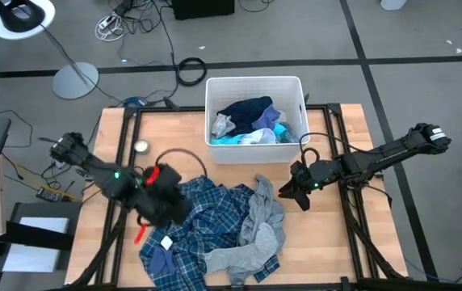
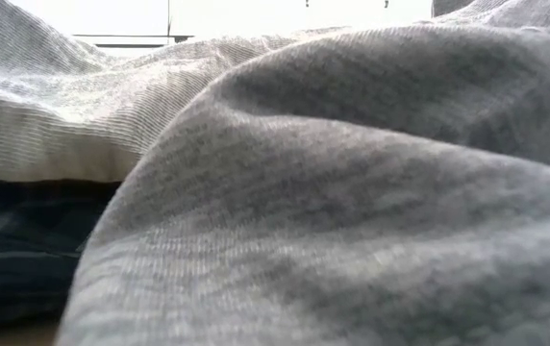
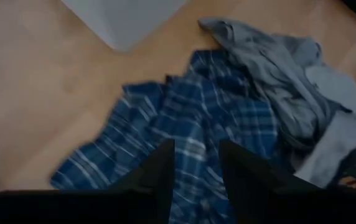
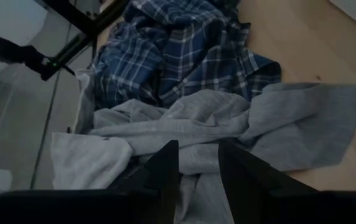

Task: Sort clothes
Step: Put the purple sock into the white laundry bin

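Observation:
A blue-white plaid shirt (image 1: 207, 222) lies spread on the wooden table, and a plain grey garment (image 1: 262, 226) lies crumpled over its right part. My left gripper (image 1: 176, 208) hangs open above the shirt's left part, and the plaid (image 3: 190, 124) shows between and beyond its fingers. My right gripper (image 1: 287, 192) stands open just right of the grey garment (image 4: 215, 124), tilted toward it, with nothing between its fingers. In the low view the grey garment (image 2: 352, 192) fills the picture. Navy, turquoise and striped clothes (image 1: 251, 121) lie in the white bin.
The white bin (image 1: 254, 79) stands at the table's far middle. A small round thing (image 1: 140, 147) and a black cable loop (image 1: 184, 155) lie at the far left. A red piece (image 1: 140, 234) shows beside the left arm. Bare wood (image 1: 328, 242) lies at the near right.

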Tool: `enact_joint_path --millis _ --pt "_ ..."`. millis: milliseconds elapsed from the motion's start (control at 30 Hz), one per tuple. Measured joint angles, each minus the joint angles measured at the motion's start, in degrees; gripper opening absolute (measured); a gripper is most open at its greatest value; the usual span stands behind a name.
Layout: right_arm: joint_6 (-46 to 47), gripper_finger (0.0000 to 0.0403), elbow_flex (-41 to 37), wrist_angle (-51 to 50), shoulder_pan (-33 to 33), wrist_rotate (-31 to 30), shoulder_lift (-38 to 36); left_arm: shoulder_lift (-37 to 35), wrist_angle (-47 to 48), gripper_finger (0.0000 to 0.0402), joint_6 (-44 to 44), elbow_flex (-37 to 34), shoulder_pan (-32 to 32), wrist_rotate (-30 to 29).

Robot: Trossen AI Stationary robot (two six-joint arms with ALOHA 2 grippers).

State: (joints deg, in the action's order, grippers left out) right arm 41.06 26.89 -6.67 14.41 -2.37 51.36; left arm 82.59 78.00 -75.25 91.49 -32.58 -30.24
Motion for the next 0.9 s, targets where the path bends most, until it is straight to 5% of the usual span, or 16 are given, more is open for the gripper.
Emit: enact_joint_path --millis 533,900 --pt "11.44 0.0114 0.0 0.42 2.15 1.2 0.01 -0.27 -19.99 0.0131 -16.91 -19.97 -14.52 2.89" --pt "14.3 0.0114 0.0 0.23 4.94 1.2 0.01 -0.27 -30.18 0.0131 -18.28 -31.63 -15.93 6.82"
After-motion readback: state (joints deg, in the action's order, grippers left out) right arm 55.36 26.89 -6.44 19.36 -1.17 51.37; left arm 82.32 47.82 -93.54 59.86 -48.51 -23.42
